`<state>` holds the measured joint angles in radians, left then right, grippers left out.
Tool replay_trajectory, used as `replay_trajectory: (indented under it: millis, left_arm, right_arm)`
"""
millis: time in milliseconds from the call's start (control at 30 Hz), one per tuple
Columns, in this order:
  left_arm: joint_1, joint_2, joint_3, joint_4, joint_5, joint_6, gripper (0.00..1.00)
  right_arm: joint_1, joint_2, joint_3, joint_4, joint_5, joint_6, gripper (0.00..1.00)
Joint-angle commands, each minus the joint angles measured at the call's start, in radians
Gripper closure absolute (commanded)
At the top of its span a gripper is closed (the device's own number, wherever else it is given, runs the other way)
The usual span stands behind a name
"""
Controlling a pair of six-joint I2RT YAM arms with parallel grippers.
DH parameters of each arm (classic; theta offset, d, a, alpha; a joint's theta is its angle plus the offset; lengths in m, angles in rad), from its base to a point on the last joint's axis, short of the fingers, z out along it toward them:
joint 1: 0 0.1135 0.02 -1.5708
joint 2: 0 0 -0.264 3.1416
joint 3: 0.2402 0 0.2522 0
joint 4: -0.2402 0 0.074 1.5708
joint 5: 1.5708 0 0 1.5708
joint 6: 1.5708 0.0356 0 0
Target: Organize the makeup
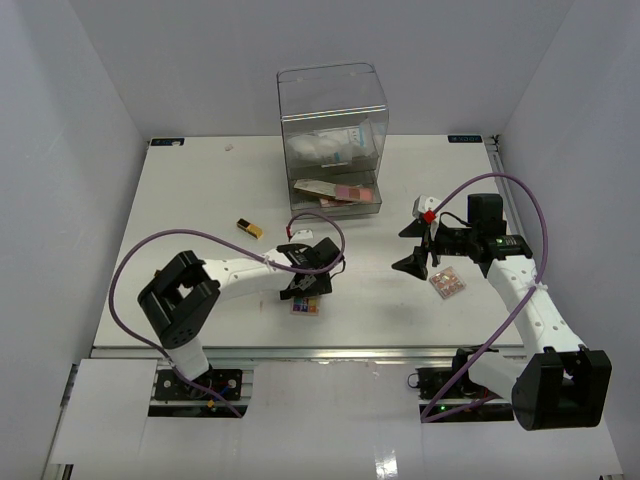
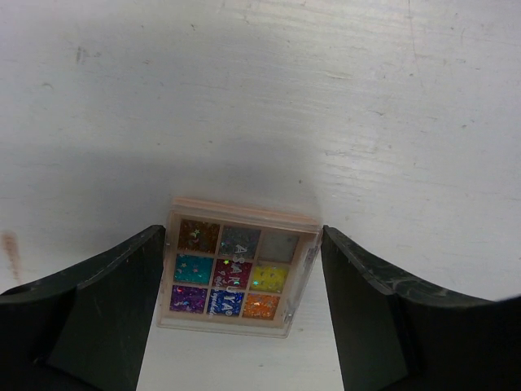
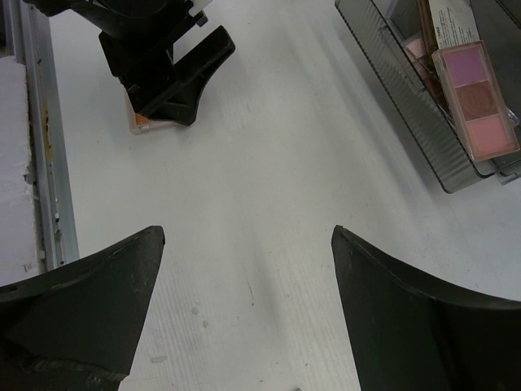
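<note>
A small eyeshadow palette (image 2: pixel 232 269) with nine glittery colours lies on the white table (image 2: pixel 260 98), slightly askew. My left gripper (image 2: pixel 242 232) straddles it, with one black finger against its left edge and the other against its upper right corner. From above, the same palette (image 1: pixel 306 307) peeks out under the left gripper (image 1: pixel 305 290). A second small palette (image 1: pixel 446 283) lies by the right arm. My right gripper (image 1: pixel 408 248) hovers open over bare table, nothing between its fingers (image 3: pixel 98 293). A small bronze item (image 1: pixel 250 228) lies further back on the left.
A tall clear plastic drawer box (image 1: pixel 332 140) stands at the back centre, with white packets inside. Its bottom drawer (image 3: pixel 391 73) is pulled out and holds a pink three-pan palette (image 3: pixel 476 106) and other items. The table's front rail (image 3: pixel 41 163) runs along the near edge.
</note>
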<state>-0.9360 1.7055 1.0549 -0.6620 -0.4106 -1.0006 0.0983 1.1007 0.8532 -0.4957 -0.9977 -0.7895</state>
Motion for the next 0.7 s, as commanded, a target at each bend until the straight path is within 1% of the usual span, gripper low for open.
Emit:
replay_trajectory:
  millis: [0,100,233,300,367,433,667]
  left_arm:
    - [0.011,-0.069,0.033,0.027,-0.096,0.072,0.73]
    - [0.055,-0.062,0.067,0.046,-0.099,0.074,0.72]
    - [0.125,-0.058,0.111,0.099,-0.053,0.099,0.72]
    - [0.178,-0.060,0.134,0.128,-0.013,0.111,0.72]
    - [0.206,-0.065,0.159,0.168,0.015,0.126,0.72]
    - [0.257,-0.067,0.192,0.202,0.077,0.140,0.72]
    - [0.310,-0.012,0.360,0.225,0.167,0.186,0.73]
  right_arm:
    - [-0.007,-0.019,-0.009,0.019,-0.016,-0.005,0.10]
    - [-0.011,-0.021,-0.010,0.019,-0.015,-0.005,0.10]
    - [-0.015,-0.026,-0.012,0.019,-0.015,-0.008,0.10]
    - [-0.017,-0.027,-0.013,0.019,-0.015,-0.008,0.10]
    - [-0.017,-0.027,-0.013,0.019,-0.013,-0.008,0.10]
    - [-0.017,-0.024,-0.013,0.019,-0.012,-0.010,0.10]
    - [-0.017,-0.022,-0.018,0.019,-0.011,-0.015,0.10]
